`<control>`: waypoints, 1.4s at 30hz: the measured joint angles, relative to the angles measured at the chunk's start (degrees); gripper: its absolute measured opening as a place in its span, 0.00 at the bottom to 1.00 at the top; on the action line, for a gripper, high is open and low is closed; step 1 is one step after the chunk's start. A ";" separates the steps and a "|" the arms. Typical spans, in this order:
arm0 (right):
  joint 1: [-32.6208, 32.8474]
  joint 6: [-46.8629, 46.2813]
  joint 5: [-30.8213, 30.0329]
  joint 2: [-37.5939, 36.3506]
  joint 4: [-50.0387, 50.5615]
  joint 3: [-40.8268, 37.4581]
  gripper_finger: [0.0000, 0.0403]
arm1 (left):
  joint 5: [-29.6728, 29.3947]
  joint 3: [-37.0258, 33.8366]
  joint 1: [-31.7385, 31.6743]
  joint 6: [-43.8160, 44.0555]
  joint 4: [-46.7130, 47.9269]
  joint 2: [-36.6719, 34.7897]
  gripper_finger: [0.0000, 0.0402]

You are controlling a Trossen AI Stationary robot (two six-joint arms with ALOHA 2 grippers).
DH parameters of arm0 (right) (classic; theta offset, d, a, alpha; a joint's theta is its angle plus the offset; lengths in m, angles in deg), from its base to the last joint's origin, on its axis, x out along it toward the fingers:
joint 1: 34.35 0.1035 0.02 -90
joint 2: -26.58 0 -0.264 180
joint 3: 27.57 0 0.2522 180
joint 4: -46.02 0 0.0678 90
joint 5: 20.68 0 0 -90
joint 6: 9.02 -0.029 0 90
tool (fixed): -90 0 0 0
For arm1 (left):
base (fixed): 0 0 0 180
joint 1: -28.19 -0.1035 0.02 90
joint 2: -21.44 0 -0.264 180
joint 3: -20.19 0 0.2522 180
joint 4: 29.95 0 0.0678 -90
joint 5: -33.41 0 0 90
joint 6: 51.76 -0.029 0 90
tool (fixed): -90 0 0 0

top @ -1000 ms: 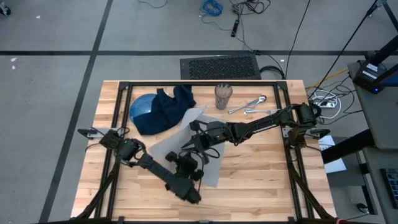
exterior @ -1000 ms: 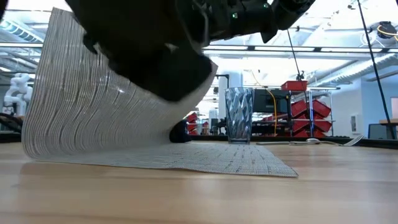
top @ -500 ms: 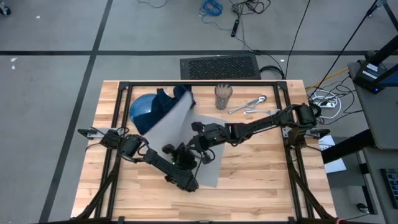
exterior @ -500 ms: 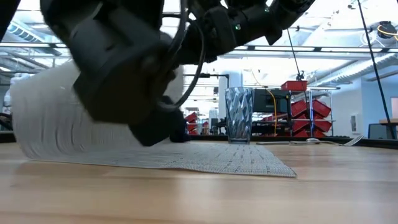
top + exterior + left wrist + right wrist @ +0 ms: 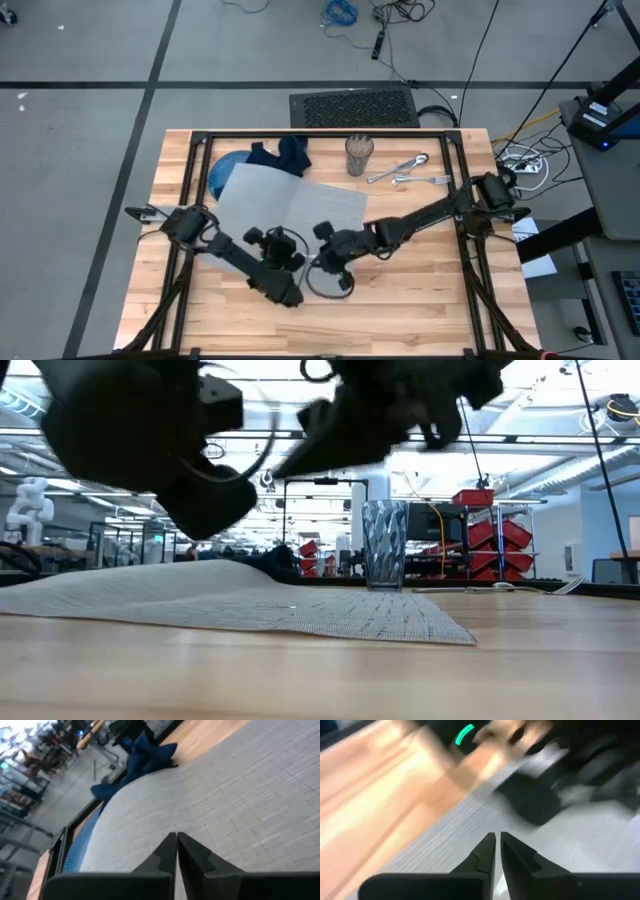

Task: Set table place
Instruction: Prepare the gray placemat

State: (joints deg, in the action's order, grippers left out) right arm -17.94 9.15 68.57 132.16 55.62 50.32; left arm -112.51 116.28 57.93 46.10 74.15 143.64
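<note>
Even bright overhead light, soft shadows, backlit low view, motion-blurred right wrist view

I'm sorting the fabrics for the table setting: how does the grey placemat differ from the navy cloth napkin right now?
The placemat is light grey and woven; the napkin is dark navy. The placemat is spread out wide in a sheet, one side riding up over the blue plate; the napkin is bunched in a crumpled heap. The placemat is far larger than the napkin. Both lie toward the table's far left part, at the plate.
</note>
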 joint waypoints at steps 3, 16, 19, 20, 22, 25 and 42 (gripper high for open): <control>2.84 -2.93 1.23 0.04 4.49 -0.67 0.04 | 0.61 -0.02 2.39 -0.22 -0.20 -1.70 0.00; 2.09 -9.05 -4.94 0.44 4.03 -5.61 0.04 | -6.76 0.42 10.62 -6.51 -9.12 -13.45 0.00; 1.17 -10.78 -1.71 0.84 3.00 -5.59 0.04 | -7.31 0.44 10.88 -12.64 -13.99 -15.50 0.00; 0.87 -11.54 -0.02 1.10 3.31 -5.59 0.04 | -7.30 0.44 10.88 -14.69 -15.49 -16.05 0.00; 0.50 -12.53 1.40 1.99 3.46 -5.61 0.04 | -7.31 0.44 10.90 -18.08 -17.98 -16.71 0.00; 0.44 -13.10 2.19 3.50 4.80 -5.61 0.04 | -7.33 0.46 10.90 -21.91 -20.57 -17.21 0.00; 10.13 -21.18 10.95 4.87 19.30 -5.11 0.04 | -5.17 0.46 10.95 -25.15 -20.92 -17.18 0.00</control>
State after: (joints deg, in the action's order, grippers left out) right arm -7.82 -12.03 79.52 137.04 74.92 45.21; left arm -117.68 116.74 68.88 20.96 53.23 126.45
